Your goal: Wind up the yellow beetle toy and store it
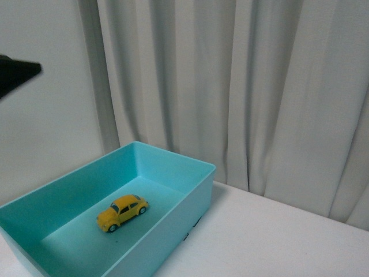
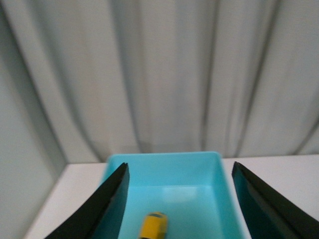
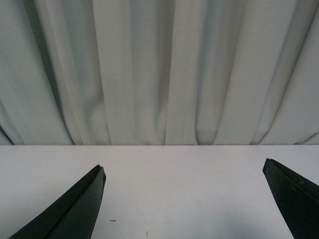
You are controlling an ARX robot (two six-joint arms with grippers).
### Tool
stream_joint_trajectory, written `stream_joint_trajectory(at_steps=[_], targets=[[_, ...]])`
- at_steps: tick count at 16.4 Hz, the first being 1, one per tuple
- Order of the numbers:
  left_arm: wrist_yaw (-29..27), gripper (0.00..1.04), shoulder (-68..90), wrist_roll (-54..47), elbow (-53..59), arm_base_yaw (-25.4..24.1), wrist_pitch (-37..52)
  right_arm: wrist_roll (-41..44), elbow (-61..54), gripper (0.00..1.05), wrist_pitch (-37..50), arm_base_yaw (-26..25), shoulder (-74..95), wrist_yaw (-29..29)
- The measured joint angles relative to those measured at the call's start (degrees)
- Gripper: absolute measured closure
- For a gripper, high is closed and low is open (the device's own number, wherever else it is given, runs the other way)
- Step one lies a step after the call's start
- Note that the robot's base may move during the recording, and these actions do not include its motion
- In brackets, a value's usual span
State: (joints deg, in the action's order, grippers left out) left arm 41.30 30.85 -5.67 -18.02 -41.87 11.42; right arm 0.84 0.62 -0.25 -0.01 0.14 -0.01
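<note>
- Storage looked done: small yellow beetle toy car (image 1: pixel 122 212) sat inside the open turquoise plastic bin (image 1: pixel 173 158); wound or not, I couldn't tell.
- Left gripper (image 2: pixel 178 165) hung spread and empty above that bin; right gripper (image 3: pixel 183 164) spread over bare white table (image 3: pixel 159 189).
- Pale grey curtain (image 1: pixel 259 86) behind; nothing blocked me.

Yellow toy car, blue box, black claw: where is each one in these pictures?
yellow beetle toy (image 1: pixel 122 212), front view, middle of its body.
turquoise box (image 1: pixel 167 168), front view, on its far inner wall.
left gripper (image 2: pixel 179 165), left wrist view, midway between its open black fingertips.
</note>
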Motion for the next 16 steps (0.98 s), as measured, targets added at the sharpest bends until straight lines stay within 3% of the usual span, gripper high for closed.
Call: stream_joint_trajectory(at_steps=[5,6,12,13,14,16], targets=[[-17.79,1.01,-14.6,5.05,8.55,19.04,-5.66,0.0,0.0,0.07,0.04,0.0,0.0,0.04],[-19.02,1.03,-19.54,5.38,9.92,19.69,-10.29,0.0,0.0,0.07,0.04,0.0,0.0,0.04],[-33.92,1.03,-26.84,5.46,13.77,34.16,-11.76,0.0,0.0,0.07,0.04,0.0,0.0,0.04],[-39.71,1.03,-27.65,5.49,14.12,40.28,-11.89,0.0,0.0,0.07,0.0,0.0,0.0,0.09],[-40.11,1.03,-27.93,5.44,14.56,42.49,-11.87,0.0,0.0,0.07,0.04,0.0,0.0,0.04],[-41.35,1.03,-28.33,5.49,15.23,41.77,-11.87,0.0,0.0,0.07,0.02,0.0,0.0,0.04]])
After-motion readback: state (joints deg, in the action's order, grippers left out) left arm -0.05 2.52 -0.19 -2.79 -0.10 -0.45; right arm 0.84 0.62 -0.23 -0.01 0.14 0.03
